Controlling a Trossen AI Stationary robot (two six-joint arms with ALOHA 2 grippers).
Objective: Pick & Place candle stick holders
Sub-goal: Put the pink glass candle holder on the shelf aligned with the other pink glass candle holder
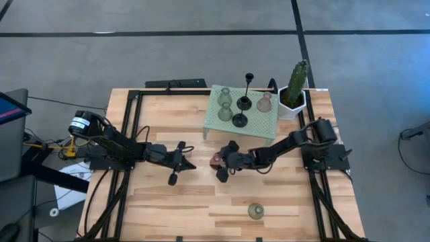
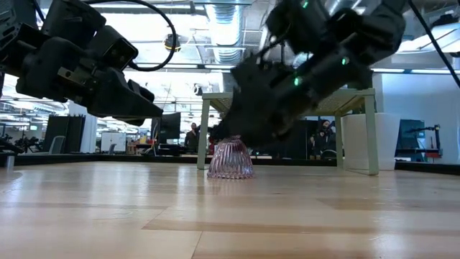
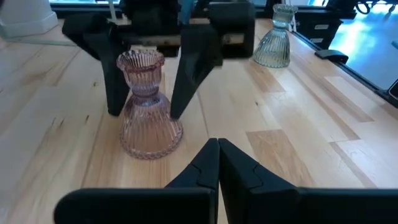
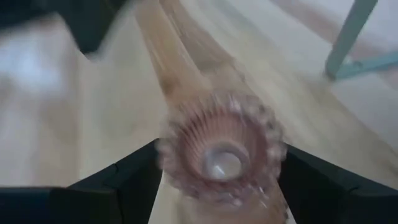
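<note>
Ribbed pink glass bell-shaped candle holder [image 3: 148,106] stands upright on wooden surface [image 3: 298,149], between right gripper [image 3: 147,109] fingers [image 3: 189,78], spread wide, not clamping. Left gripper [image 1: 190,163] fingers clenched, empty, facing it nearby.

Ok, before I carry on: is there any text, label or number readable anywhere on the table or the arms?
Nothing readable in any view.
White label on the black cylinder by the left arm's base: too small to read.
Pink candle stick holder, green candle stick holder, mesh stand: no markings seen.
</note>
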